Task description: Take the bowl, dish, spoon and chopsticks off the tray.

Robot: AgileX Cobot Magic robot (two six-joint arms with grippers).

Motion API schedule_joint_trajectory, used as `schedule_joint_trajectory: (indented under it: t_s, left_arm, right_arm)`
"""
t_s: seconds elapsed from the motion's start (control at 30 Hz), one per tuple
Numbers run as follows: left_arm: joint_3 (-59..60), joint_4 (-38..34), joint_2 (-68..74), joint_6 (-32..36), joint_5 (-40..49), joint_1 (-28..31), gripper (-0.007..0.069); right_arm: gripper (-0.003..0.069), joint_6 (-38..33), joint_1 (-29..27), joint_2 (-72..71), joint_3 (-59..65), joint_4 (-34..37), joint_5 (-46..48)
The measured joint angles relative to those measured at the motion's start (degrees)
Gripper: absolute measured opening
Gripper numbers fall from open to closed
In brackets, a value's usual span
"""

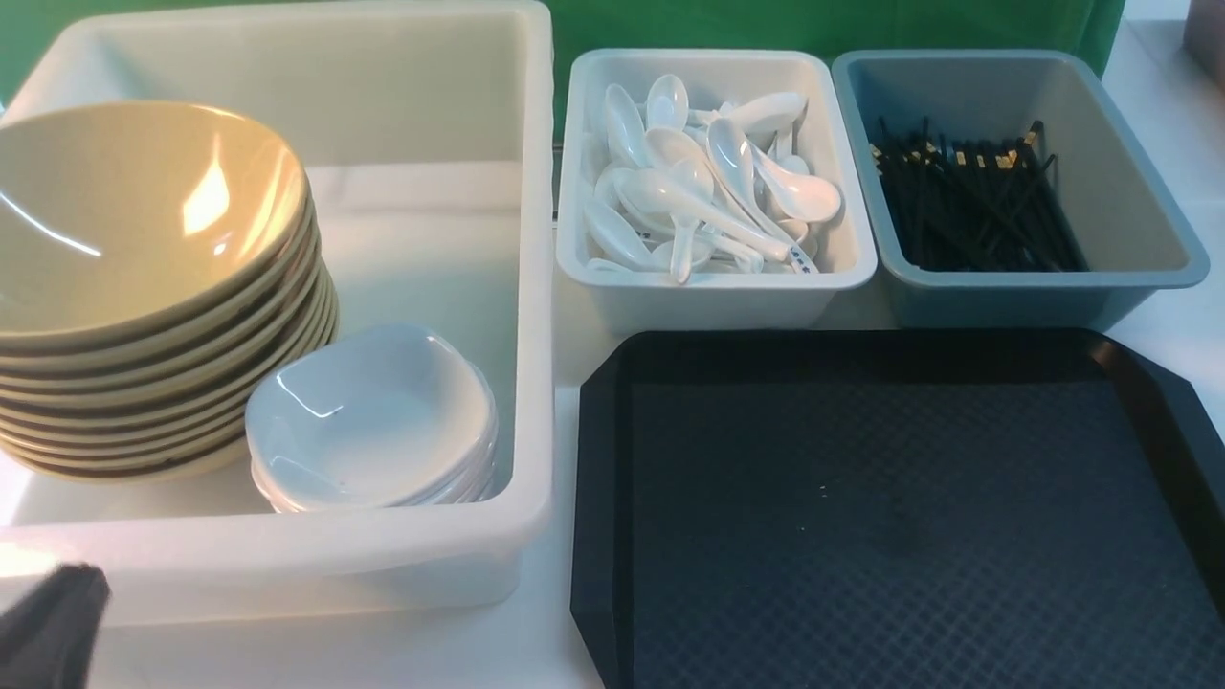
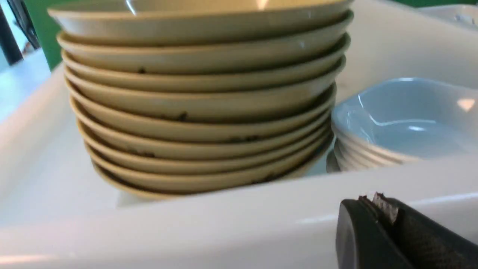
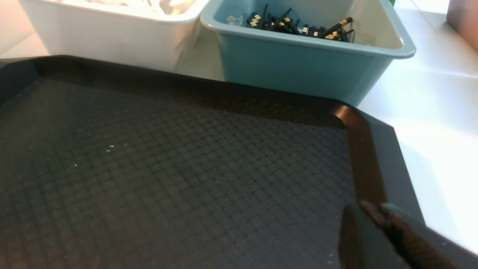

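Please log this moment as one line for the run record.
tray: bare | bowls, dishes: stacked in tub | end effectors: shut, empty

A canteen-style dish-return station, staged as a robot test bench, is suggested. Dishware is sorted in bulk: a stack of bowls [image 1: 144, 287] and a stack of dishes [image 1: 373, 421] are held in a large white tub [image 1: 431, 565], many spoons [image 1: 708, 191] are heaped in a white bin [image 1: 718, 297], and chopsticks [image 1: 967, 201] are gathered in a grey-blue bin [image 1: 1129, 201]. A black cafeteria tray [image 1: 593, 478] is laid on the white table [image 1: 1177, 124]. A green backdrop [image 1: 813, 24] (more studio than dining hall) is hung behind.
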Motion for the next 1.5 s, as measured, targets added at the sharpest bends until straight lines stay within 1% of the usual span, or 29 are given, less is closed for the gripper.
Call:
schedule_joint_trajectory:
  t_s: [0.07, 0.27, 0.4, 0.5, 1.5]
  left_arm:
    - [0.0, 0.1, 0.0, -3.1, 3.4, 0.0, -0.0008]
    - [0.0, 0.3, 0.0, -5.6, 3.6, 1.3, -0.0008]
    - [0.0, 0.3, 0.0, -6.6, 3.6, 4.1, -0.0008]
    - [0.0, 0.1, 0.0, -6.7, 3.6, 4.8, -0.0008]
    - [0.0, -1.0, -0.2, -6.7, 3.6, 4.8, -0.0008]
  right_arm:
    - [0.0085, 0.1, 0.0, 0.0, 0.0, 0.0, 0.0]
    - [0.0092, 0.1, 0.0, 0.0, 0.0, 0.0, 0.0]
    - [0.0098, 0.1, 0.0, 0.0, 0.0, 0.0, 0.0]
    - [0.0099, 0.1, 0.0, 0.0, 0.0, 0.0, 0.0]
    - [0.0134, 0.1, 0.0, 0.0, 0.0, 0.0, 0.0]
